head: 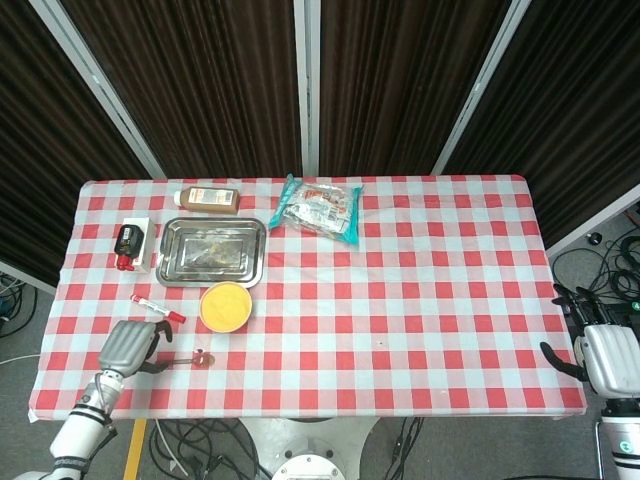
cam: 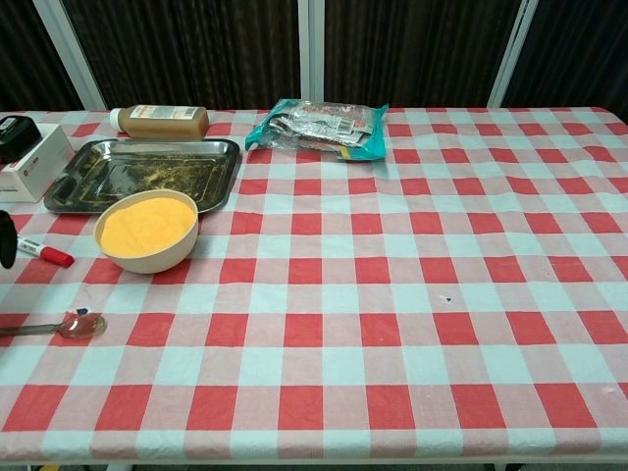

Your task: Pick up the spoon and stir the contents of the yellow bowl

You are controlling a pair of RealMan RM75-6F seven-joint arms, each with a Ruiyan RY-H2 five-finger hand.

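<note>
Lower the left robot hand [head: 128, 345], fingers apart and empty, onto the spoon [head: 185, 359] handle, pinch near its end, lift level, clear of the bowl [head: 226, 306].

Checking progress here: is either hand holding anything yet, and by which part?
Nothing is held. The left hand hovers over the spoon handle; the right hand sits empty off the table's edge.

silver-grey left hand [head: 128, 346] and right hand [head: 604, 360], black fingers [head: 556, 362]

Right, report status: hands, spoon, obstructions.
Left hand open over the small metal spoon's handle, no grip yet. Right hand open, off table edge. Red-capped marker lies close behind.
</note>
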